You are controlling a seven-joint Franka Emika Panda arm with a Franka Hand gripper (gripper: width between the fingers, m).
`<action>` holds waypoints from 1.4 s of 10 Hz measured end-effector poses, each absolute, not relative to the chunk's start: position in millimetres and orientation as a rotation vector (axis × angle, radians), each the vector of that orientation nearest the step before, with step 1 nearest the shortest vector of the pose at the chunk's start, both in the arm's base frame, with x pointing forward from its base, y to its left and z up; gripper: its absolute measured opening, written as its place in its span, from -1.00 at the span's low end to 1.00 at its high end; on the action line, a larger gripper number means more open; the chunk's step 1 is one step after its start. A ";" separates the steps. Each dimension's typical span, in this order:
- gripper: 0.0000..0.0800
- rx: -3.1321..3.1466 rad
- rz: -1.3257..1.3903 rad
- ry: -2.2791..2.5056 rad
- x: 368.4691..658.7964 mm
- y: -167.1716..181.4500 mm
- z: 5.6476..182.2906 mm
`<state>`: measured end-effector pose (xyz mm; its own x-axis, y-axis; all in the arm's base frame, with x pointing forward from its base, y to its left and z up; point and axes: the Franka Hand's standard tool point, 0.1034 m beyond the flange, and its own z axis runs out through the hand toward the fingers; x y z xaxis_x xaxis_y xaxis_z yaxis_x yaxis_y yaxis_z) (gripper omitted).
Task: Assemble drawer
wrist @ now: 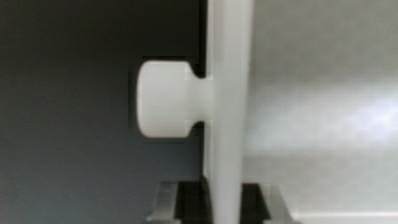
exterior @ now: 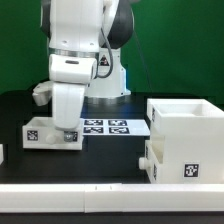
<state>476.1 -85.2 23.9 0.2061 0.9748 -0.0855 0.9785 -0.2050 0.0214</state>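
Observation:
The white drawer casing (exterior: 187, 140) stands at the exterior view's right, with one knobbed tray seated in its lower part and a tag on its front. A second white tray (exterior: 45, 132) with a tag sits on the black table at the exterior view's left. My gripper (exterior: 64, 128) reaches down onto this tray. In the wrist view the fingers (wrist: 176, 203) stand either side of the tray's thin white front wall (wrist: 233, 90), shut on it. The round white knob (wrist: 169, 98) sticks out from that wall.
The marker board (exterior: 108, 126) lies flat on the table behind the tray, between it and the casing. The robot's base (exterior: 105, 75) stands at the back. A white rail (exterior: 110, 194) runs along the table's front edge.

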 end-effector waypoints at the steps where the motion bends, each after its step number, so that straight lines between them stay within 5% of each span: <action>1: -0.91 2.481 -0.155 1.801 484.2 -72.8 23.8; 14: -0.91 3.151 -0.091 0.357 525.8 -112.5 18.2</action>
